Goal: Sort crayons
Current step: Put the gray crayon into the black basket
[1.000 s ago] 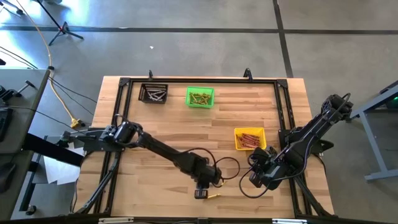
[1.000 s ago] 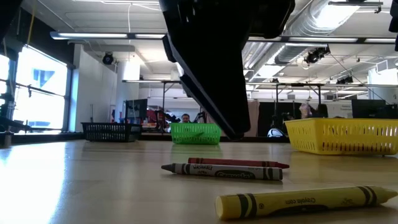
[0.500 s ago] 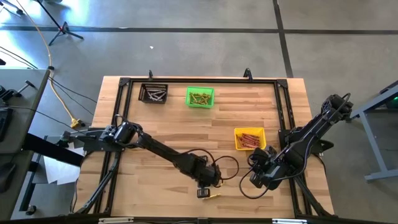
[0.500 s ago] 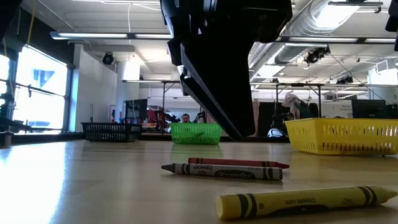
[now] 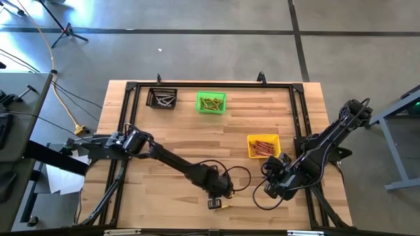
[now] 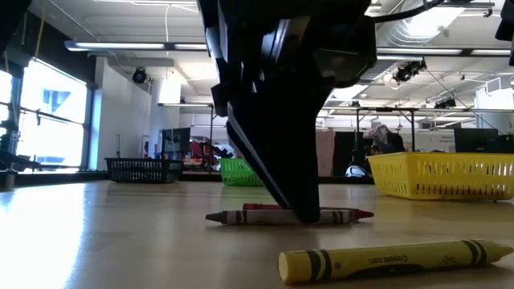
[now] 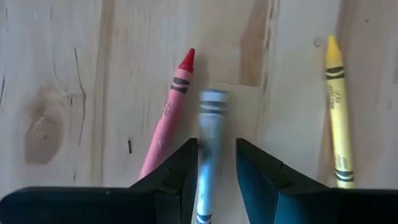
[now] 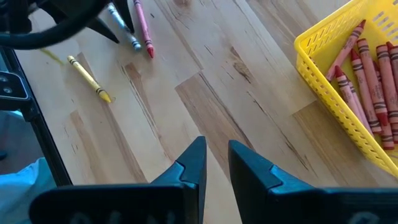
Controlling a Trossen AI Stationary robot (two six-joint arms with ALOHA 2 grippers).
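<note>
Three crayons lie flat on the wood near the table's front edge: a grey one [image 7: 211,140], a red one [image 7: 166,118] beside it and a yellow one [image 7: 336,112] a little apart. My left gripper [image 7: 216,168] is open and down at the table, one finger on each long side of the grey crayon [image 6: 241,217]. My right gripper [image 8: 216,163] hangs above the table at the front right, its fingers slightly apart with nothing between them. My left gripper comes at the grey crayon from above, slanting down, and its fingers [image 7: 186,168] stand on either side of the crayon's long sides [image 7: 210,155]. The crayon lies flat on the table. Whether the fingers touch it I cannot tell.
A yellow bin [image 5: 264,145] with reddish crayons stands at the right, a green bin [image 5: 210,102] and a black bin [image 5: 162,99] at the far side. A dark frame [image 5: 210,85] runs round the table. A cable loops by my left arm [image 5: 239,174].
My left gripper has come down to the table, rolling a little as it went. In the low view its finger now reaches the wood at the grey and red crayons, where before it hung above them.
</note>
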